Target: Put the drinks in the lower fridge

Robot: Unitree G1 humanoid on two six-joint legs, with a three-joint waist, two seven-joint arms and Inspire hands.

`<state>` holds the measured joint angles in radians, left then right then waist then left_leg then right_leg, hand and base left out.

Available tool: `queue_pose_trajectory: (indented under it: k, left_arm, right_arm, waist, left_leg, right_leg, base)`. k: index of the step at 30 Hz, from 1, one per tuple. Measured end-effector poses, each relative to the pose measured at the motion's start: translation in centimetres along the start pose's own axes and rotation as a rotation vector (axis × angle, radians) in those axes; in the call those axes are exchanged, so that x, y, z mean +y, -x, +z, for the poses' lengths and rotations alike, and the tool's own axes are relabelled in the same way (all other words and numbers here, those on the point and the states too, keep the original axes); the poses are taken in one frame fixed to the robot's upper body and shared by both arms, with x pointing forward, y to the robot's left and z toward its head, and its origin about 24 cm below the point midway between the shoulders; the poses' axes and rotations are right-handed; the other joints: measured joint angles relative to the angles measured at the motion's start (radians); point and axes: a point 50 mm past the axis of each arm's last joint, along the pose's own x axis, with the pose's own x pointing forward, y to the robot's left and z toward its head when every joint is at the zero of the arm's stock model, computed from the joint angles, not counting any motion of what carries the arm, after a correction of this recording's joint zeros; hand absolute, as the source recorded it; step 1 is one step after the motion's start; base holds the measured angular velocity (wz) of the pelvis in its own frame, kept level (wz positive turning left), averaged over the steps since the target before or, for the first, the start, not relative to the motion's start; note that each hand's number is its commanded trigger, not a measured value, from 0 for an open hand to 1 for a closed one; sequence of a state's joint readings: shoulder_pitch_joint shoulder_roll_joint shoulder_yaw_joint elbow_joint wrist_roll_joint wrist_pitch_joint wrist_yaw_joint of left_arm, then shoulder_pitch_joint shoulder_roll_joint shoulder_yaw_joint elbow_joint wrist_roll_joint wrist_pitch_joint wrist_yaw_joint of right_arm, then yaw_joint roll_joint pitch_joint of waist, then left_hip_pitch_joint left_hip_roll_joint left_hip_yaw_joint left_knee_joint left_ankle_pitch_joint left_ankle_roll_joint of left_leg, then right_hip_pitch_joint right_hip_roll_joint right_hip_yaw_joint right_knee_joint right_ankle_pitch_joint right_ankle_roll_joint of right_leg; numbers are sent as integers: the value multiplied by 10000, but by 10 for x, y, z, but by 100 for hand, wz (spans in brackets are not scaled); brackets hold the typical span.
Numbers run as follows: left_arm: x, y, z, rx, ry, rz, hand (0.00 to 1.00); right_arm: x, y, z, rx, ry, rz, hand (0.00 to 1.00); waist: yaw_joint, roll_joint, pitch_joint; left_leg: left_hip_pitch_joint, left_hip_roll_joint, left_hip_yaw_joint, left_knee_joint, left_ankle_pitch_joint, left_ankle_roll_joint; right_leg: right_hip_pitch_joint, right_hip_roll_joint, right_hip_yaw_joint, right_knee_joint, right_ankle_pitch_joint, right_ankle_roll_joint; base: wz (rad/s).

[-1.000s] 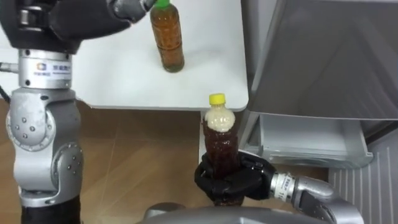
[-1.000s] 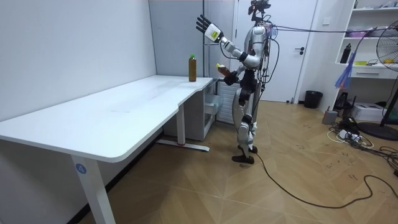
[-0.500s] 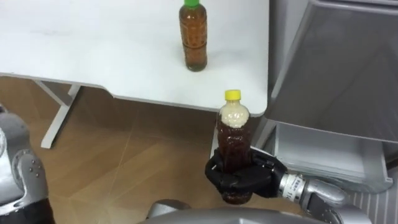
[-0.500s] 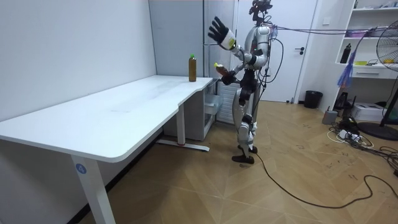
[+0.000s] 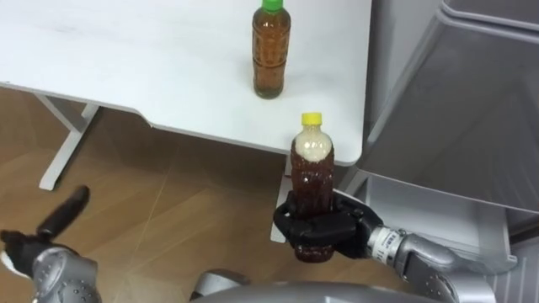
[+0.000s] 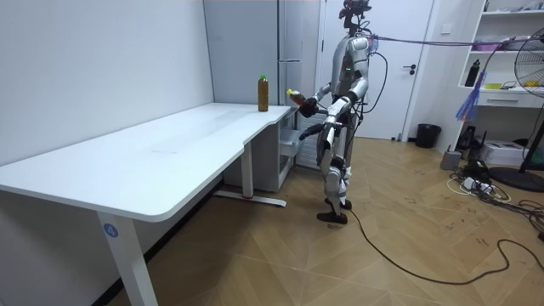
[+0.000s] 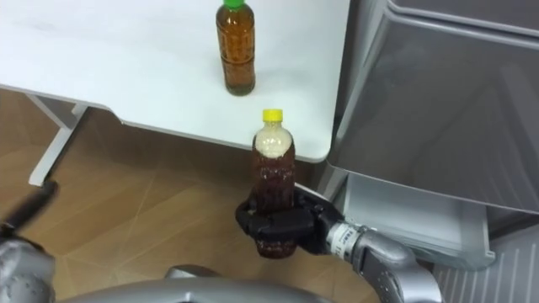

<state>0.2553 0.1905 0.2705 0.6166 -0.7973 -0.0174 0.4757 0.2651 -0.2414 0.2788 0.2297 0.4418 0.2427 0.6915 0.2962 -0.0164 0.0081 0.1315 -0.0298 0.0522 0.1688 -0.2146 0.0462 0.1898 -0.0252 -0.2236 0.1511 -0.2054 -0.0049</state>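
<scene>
My right hand [image 5: 324, 236] [image 7: 282, 232] is shut on a dark drink bottle with a yellow cap [image 5: 312, 180] [image 7: 274, 175], held upright in front of the desk's near corner. A second bottle of amber drink with a green cap [image 5: 270, 52] [image 7: 235, 48] [image 6: 263, 93] stands on the white desk [image 5: 126, 67] near its right end. My left hand [image 5: 61, 214] [image 7: 25, 209] hangs low at the lower left with straight fingers, holding nothing. The grey fridge [image 5: 459, 126] [image 7: 438, 109] stands at the right, its lower part open with a pale drawer [image 5: 438, 210].
I stand in front of the desk's end and the fridge [image 6: 293, 76], on wooden floor [image 5: 194, 219]. The desk's white leg [image 5: 63, 143] shows at the left. Across the room there are a bin [image 6: 427, 135], shelves [image 6: 506, 76] and a fan [image 6: 531, 93].
My left arm has dropped from raised high over the desk to low beside my body. The right hand keeps the yellow-capped bottle. The view has shifted.
</scene>
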Motion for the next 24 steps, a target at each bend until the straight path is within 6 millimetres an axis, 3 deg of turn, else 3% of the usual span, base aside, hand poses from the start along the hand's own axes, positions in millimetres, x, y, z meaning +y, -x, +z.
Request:
queue_pose_trajectory:
  k: [4, 8, 12, 19, 24]
  left_arm:
    - [39, -5, -44, 2231, -319, 969, 0]
    - [72, -1, -69, 3507, -1159, 1759, 0]
    - [94, 6, -87, 4452, -3518, 1740, 0]
    - [95, 18, -112, 5372, -8319, 33, 0]
    - [80, 20, -118, 5405, -9650, -847, 0]
  right_arm:
    - [2, -1, -3, 84, -368, 17, 100]
    - [-1, 0, -2, 242, -394, -121, 100]
    - [-4, -1, -3, 307, -557, -113, 100]
    - [-9, 2, -8, 528, -957, -230, 100]
    - [-10, 2, -15, 271, -2031, -219, 100]
  waist:
    - [64, 13, -5]
    - [50, 77, -6]
    - [-169, 126, 0]
    - [-856, 172, -35]
    - [-1241, 84, -51]
  left_leg:
    - [-3, 29, 164, -4, 2, -4]
    - [32, 14, 194, -5, -3, 5]
    - [-46, 12, 147, 2, -7, 10]
    - [-317, 7, 155, 173, -7, 9]
    - [-343, 3, 95, 207, -10, 14]
  right_leg:
    - [-33, 16, 72, -8, 0, 0]
    - [-36, -3, 207, -14, 0, 0]
    - [-16, -2, 100, -16, 0, 1]
    - [-165, -30, 20, 42, 0, 0]
    - [-172, -31, 2, 50, 0, 0]
  base:
    - [-9]
    - [-1]
    - [5]
    - [5]
    - [0]
